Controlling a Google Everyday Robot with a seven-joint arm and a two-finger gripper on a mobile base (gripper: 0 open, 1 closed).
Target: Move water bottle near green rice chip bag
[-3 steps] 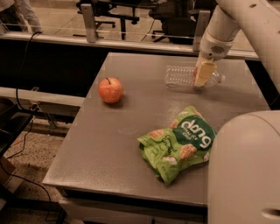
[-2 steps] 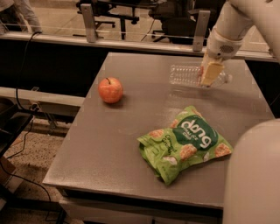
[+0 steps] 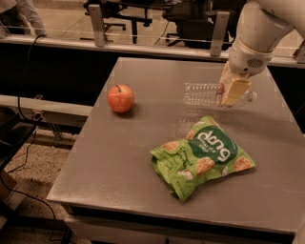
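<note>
One water bottle (image 3: pixel 202 94) is present: clear, ribbed, lying on its side in the far right part of the tabletop (image 3: pixel 119 157), long axis running left to right. Its right end sits at the gripper (image 3: pixel 233 91), which is closed on the bottle there; one pale yellowish finger (image 3: pixel 234 90) crosses the front of the bottle, and a small clear portion protrudes to the right of it. Whether the bottle rests on the surface or is raised just off it cannot be told. The gripper hangs from a white arm (image 3: pixel 259 33) that enters from the upper right corner. The green rice chip bag (image 3: pixel 202 155) lies flat, nearer the camera than the bottle and slightly left of the gripper, apart from the bottle with bare grey surface between them. Its dark green circle with white "dang" lettering faces up, turned at an angle, with round chip pictures around it. An apple (image 3: pixel 120 98), red-orange with a short stem, stands well to the left of the bottle, toward the left edge of the tabletop and clear of both other items. Beyond the far edge runs a rail with upright posts (image 3: pixel 96 19), and office chairs (image 3: pixel 138 14) stand behind it. A dark cable (image 3: pixel 24 71) hangs at the left, outside the tabletop.
</note>
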